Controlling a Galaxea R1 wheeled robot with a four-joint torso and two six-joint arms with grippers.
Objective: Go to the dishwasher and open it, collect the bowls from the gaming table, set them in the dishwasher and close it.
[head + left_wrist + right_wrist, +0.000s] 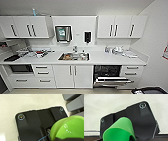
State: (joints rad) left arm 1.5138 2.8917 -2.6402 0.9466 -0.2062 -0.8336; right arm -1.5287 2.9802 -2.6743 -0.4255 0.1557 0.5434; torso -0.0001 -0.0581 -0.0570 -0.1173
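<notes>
dishwasher (107,72) open, dark inside | sink (74,56) holds dishes | green bowl (70,129)

The dishwasher (107,72) at lower right stands open, its door (111,80) folded down and jutting over the floor (75,91); the dark cavity above the door is open to reach. Drawers (132,70) flank it on the right, white cabinet doors (72,75) on the left. The bench (100,59) above is bare near its front edge, with clutter (117,50) at the back.
</notes>
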